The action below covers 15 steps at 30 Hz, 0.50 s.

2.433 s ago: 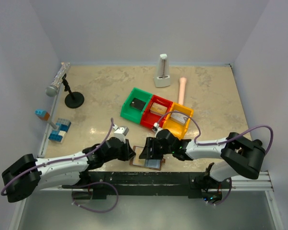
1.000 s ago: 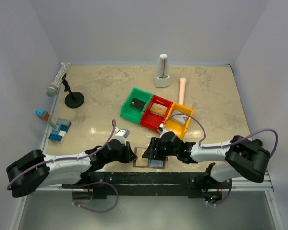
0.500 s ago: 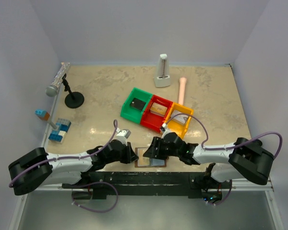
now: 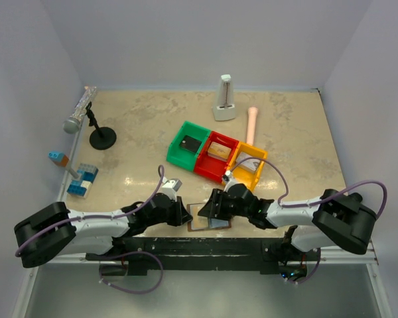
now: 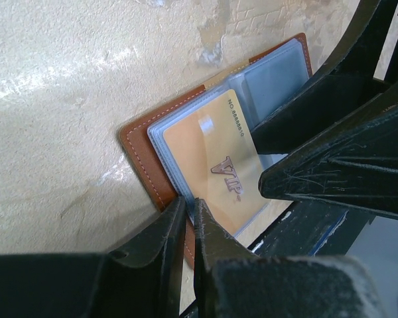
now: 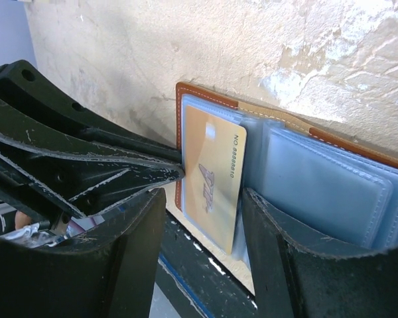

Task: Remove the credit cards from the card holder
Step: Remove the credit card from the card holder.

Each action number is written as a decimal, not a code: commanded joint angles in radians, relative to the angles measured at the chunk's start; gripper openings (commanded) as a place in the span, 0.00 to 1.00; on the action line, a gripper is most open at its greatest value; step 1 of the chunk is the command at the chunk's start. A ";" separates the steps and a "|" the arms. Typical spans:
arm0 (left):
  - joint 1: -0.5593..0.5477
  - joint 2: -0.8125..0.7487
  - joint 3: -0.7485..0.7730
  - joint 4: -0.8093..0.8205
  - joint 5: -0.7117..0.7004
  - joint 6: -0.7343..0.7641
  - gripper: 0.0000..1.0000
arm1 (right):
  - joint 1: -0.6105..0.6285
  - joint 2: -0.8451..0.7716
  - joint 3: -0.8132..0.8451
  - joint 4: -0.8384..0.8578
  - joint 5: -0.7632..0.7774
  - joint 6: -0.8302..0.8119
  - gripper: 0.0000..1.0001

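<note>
The left claw (image 5: 189, 205) is almost pressed together, pinching the brown edge of the card holder (image 5: 142, 156), which lies open at the near edge of the worktop (image 5: 66, 99). The gold card (image 5: 212, 165) looks stiff, light and slick, best pinched by its edge. The right claw (image 6: 204, 197) stands spread astride it.

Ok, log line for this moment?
card holder: open | gold card: in holder's pocket | left gripper: pinching holder edge | right gripper: open, straddling card

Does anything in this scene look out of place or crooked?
No. The gold card lies in a pocket of the open card holder at the front of the table. Nothing looks odd.
</note>
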 commanded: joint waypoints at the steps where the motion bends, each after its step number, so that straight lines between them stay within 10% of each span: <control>1: -0.010 0.032 -0.018 0.013 0.014 0.000 0.15 | 0.003 0.020 -0.013 0.136 -0.015 -0.004 0.54; 15: -0.010 0.049 -0.024 0.030 0.014 -0.007 0.15 | 0.003 0.054 -0.039 0.282 -0.062 -0.005 0.40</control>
